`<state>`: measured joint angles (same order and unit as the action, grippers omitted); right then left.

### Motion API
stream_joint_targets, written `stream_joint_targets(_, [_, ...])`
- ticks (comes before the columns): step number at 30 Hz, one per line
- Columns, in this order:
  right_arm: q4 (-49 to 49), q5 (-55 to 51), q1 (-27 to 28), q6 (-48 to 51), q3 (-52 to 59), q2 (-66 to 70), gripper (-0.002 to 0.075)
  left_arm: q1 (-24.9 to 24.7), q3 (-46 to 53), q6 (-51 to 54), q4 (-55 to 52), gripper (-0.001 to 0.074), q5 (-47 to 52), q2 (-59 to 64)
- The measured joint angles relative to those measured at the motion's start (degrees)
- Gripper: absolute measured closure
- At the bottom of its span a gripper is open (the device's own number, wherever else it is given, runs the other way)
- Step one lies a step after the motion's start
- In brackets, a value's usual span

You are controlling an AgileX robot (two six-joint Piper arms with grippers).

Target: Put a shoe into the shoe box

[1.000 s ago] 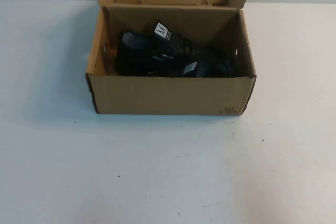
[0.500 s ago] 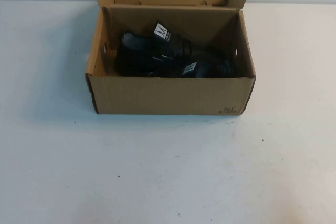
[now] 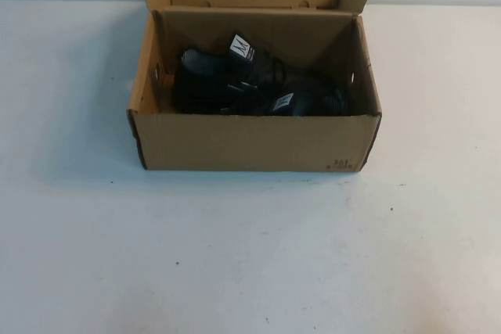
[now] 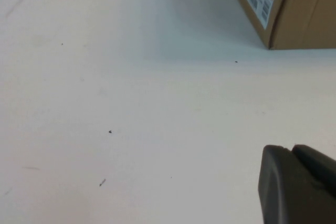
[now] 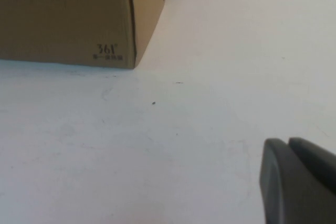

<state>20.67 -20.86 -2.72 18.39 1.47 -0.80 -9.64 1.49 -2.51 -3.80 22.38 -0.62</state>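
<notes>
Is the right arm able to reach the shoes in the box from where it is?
Probably yes. The shoe box is open on top, shoes uncovered. The right gripper, shut, sits low beside it and must rise over the wall. The left gripper is shut too.

2 shoes (image 3: 258,84), 1 shoe box (image 3: 250,142)
</notes>
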Motion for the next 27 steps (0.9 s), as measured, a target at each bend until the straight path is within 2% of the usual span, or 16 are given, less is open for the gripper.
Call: stream_joint_targets(27, [0.9, 0.0, 0.0, 0.0, 0.0, 0.0, 0.0742, 0.0, 0.0, -0.1, 0.0, 0.0736, 0.0, 0.0])
